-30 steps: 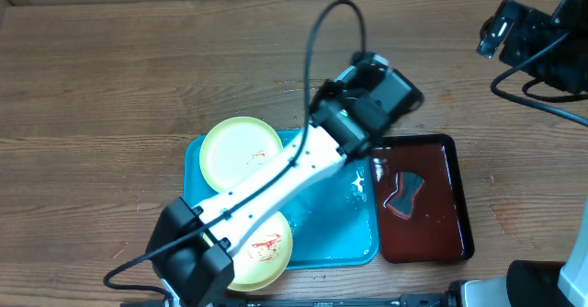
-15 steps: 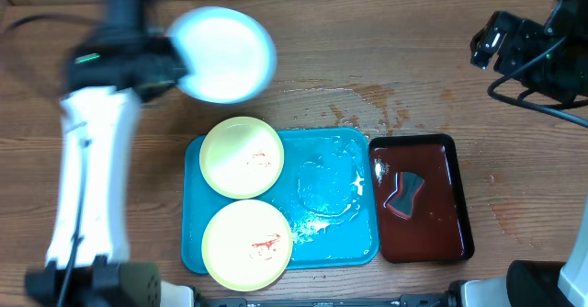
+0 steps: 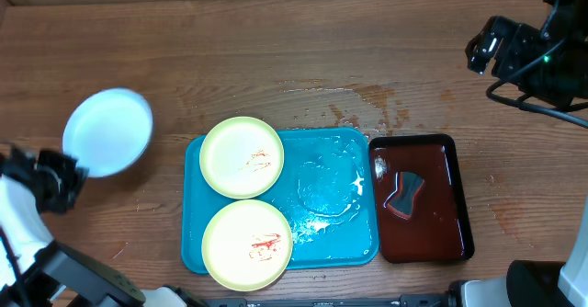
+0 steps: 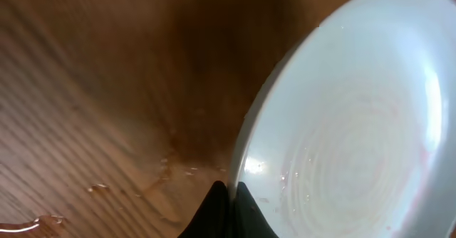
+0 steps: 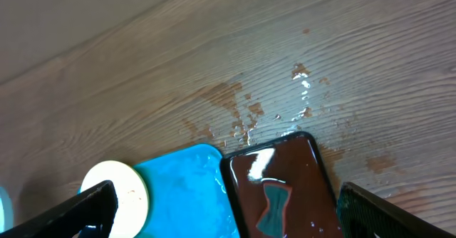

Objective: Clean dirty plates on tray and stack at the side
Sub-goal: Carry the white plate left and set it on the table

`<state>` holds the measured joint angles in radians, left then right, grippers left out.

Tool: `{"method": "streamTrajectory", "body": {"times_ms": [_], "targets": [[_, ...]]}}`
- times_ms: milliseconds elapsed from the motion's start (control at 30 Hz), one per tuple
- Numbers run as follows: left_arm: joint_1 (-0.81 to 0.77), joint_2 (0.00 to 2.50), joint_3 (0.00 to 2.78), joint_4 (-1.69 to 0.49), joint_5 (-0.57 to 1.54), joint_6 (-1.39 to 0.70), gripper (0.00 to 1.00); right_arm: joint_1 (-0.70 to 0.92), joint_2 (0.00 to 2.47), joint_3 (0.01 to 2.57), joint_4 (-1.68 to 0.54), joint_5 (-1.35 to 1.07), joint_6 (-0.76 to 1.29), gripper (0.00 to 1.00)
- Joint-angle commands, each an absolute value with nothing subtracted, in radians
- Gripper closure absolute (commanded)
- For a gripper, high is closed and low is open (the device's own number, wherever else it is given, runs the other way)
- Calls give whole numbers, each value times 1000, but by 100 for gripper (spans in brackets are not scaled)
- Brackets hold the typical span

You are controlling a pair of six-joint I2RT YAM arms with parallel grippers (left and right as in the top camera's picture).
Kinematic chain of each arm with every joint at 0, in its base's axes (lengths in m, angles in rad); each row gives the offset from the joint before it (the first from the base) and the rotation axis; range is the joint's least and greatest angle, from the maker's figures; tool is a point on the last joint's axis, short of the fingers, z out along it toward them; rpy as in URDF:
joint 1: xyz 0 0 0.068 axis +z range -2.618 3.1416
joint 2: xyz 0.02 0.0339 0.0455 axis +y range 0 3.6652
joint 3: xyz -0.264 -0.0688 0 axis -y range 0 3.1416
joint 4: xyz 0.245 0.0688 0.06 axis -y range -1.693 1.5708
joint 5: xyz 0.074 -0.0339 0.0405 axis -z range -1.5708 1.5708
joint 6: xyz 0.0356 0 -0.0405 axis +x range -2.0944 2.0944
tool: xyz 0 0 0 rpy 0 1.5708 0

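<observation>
Two pale yellow plates with red smears lie on the turquoise tray (image 3: 340,243): one at its back left (image 3: 242,157), one at its front left (image 3: 247,244). The white-light blue plate (image 3: 107,131) is at the far left over the bare table, held by its rim in my shut left gripper (image 3: 69,174). The left wrist view shows the plate (image 4: 349,124) pinched between the fingers (image 4: 226,195). My right gripper (image 3: 487,45) is open and empty, high at the back right; its fingers frame the tray (image 5: 189,188) and a yellow plate (image 5: 121,195).
A dark red-brown tray (image 3: 421,199) with dark liquid and a teal sponge (image 3: 401,193) sits right of the turquoise tray. Water is splashed on the wood (image 3: 358,100) behind the trays. The turquoise tray's right half is wet.
My left arm swung from over the tray to the back left, then forward along the left edge, carrying the white-light blue plate. The right arm barely moved.
</observation>
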<state>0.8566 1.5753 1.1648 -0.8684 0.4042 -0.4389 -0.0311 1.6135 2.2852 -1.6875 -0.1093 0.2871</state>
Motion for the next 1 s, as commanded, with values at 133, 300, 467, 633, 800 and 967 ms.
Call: {"method": "streamTrajectory", "body": {"times_ms": [133, 300, 467, 633, 800, 967], "targets": [[900, 1582, 1017, -731, 379, -499, 96, -35, 1601, 2305, -1694, -137, 279, 0], [890, 1642, 1011, -716, 258, -529, 96, -35, 1601, 2305, -1694, -138, 279, 0], [889, 1725, 1011, -700, 255, -535, 96, -35, 1601, 2305, -1694, -144, 278, 0], [868, 1752, 1011, -670, 223, -539, 96, -35, 1601, 2305, -1694, -145, 279, 0], [871, 1753, 1012, -661, 198, -542, 73, -35, 1601, 2305, -1694, -174, 256, 0], [862, 1752, 1017, -665, 278, -527, 31, -35, 1601, 2305, -1694, -178, 257, 0]]}}
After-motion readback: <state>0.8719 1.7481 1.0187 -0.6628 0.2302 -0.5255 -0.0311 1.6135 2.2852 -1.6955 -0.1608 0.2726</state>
